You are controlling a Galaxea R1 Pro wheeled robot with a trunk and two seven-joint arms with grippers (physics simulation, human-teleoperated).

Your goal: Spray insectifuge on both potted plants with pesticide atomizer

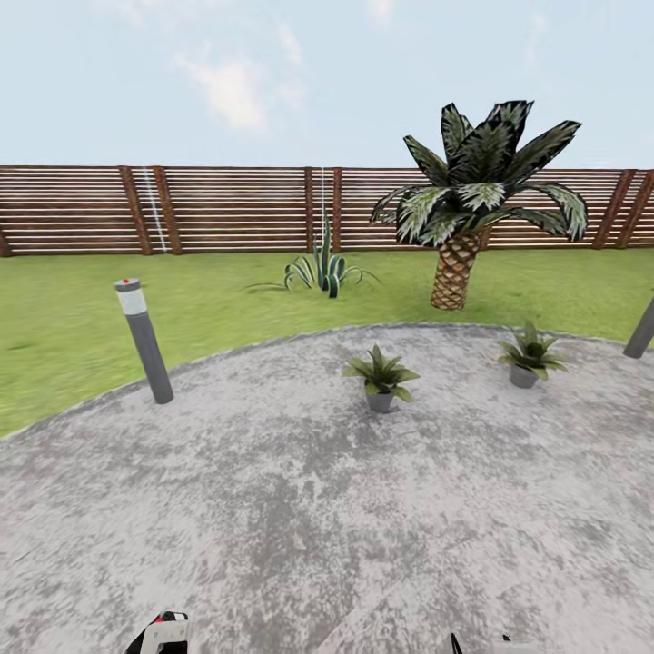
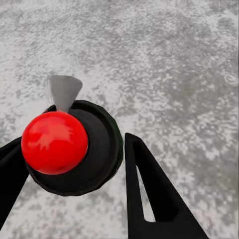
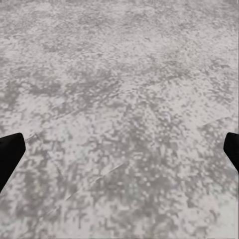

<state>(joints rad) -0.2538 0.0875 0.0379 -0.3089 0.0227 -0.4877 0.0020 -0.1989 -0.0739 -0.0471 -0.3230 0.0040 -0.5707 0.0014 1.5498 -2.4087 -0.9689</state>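
Left gripper (image 2: 74, 164) clamps pesticide atomizer (image 2: 74, 149); right gripper (image 3: 119, 154) spread, empty (potted plants (image 1: 381, 377) far: spray may fall short).

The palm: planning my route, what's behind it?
Behind the palm runs the slatted wooden fence, with lawn at its foot. The fronds and trunk cover part of the fence.
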